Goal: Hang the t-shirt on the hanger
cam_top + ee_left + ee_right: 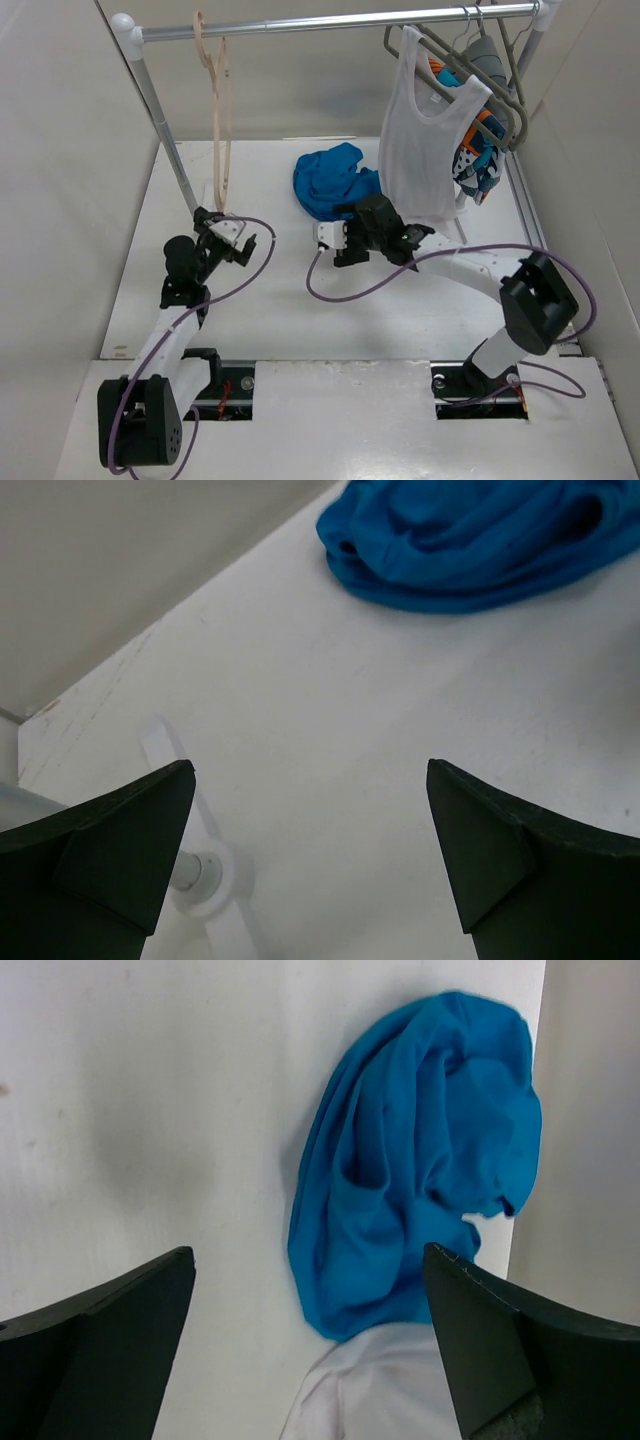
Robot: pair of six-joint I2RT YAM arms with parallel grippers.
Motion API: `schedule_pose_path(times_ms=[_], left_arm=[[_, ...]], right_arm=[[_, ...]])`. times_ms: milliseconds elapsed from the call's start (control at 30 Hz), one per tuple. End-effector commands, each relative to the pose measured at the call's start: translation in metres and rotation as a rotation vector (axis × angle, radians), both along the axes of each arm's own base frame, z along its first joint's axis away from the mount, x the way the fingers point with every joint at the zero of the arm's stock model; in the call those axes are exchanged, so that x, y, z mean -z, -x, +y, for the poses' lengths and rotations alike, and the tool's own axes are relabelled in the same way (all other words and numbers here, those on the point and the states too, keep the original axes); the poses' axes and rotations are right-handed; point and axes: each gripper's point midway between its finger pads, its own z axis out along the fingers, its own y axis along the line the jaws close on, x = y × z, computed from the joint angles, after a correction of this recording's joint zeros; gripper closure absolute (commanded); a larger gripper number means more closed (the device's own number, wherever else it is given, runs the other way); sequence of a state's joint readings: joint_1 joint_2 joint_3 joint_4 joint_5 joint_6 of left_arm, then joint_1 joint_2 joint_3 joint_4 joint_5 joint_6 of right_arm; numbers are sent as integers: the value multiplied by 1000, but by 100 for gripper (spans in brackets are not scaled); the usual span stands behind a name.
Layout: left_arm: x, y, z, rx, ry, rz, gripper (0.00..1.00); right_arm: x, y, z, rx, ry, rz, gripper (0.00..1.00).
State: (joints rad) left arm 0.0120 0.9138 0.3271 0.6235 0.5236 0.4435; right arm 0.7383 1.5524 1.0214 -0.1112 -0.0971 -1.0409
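Top external view: the white table [280, 310] carries a clothes rail [330, 22] across its far side. A white tank top [425, 130] hangs near the rail's right end, in front of a multicoloured garment [478, 150] and grey hangers [487, 58]. The t-shirt [330, 180], bright blue, lies crumpled on the table at the far middle, just left of the tank top's hem. The hanger [222, 150], pale wood, hangs bare from the rail's left end. The right fingers [500, 1340] stand wide and empty just short of the t-shirt. The left fingers [110, 850] stand wide and empty over bare table, near the rail's left post.
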Motion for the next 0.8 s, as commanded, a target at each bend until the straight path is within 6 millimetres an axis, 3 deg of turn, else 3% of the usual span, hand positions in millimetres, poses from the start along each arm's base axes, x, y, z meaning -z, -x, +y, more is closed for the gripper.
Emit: schedule_pose_path(times_ms=[0, 33, 67, 133, 167, 200, 267, 300, 333, 400, 433, 467, 500, 600, 633, 667, 733, 767], left_arm=[[27, 13, -1, 71, -203, 36, 0], [30, 15, -3, 101, -270, 30, 0], [39, 18, -1, 123, -337, 40, 0], [54, 24, 5, 178, -500, 59, 0], [52, 24, 8, 177, -526, 61, 0], [54, 22, 11, 163, -534, 78, 0], [34, 6, 29, 8, -486, 71, 0], [25, 1, 35, -93, -357, 96, 0], [3, -11, 51, -226, -297, 69, 0], [-5, -14, 48, -226, -249, 93, 0], [6, -10, 43, -184, -275, 152, 0], [-3, -10, 34, -132, -261, 143, 0], [1, -7, 28, -106, -240, 163, 0], [2, 1, 6, 18, -198, 184, 0], [2, 2, 1, 47, -190, 181, 0], [4, 6, -4, 77, -181, 189, 0], [7, 16, -20, 215, -234, 164, 0], [10, 19, -25, 272, -263, 159, 0]], right_arm=[[-17, -22, 23, -28, -26, -28, 0], [-14, -31, 22, -9, -34, -13, 0], [3, -43, 19, 7, -16, 17, 0], [3, -60, 26, 15, -30, 30, 0], [12, -67, 21, 31, -8, 58, 0], [22, -75, 30, 24, 2, 79, 2], [36, -82, 32, 10, 16, 111, 7], [54, -86, 28, 11, 47, 137, 12], [55, -93, 30, 12, 39, 138, 34], [77, -91, 28, -5, 65, 194, 57], [80, -89, 31, -18, 61, 211, 95], [76, -89, 33, -33, 60, 208, 100], [86, -81, 33, -59, 75, 245, 100], [67, -49, 53, -235, 93, 194, 100], [34, -28, 65, -303, 82, 128, 100], [36, -4, 62, -368, 105, 117, 100], [9, 30, 64, -455, 91, 76, 100], [-27, 52, 65, -495, 66, 6, 100]])
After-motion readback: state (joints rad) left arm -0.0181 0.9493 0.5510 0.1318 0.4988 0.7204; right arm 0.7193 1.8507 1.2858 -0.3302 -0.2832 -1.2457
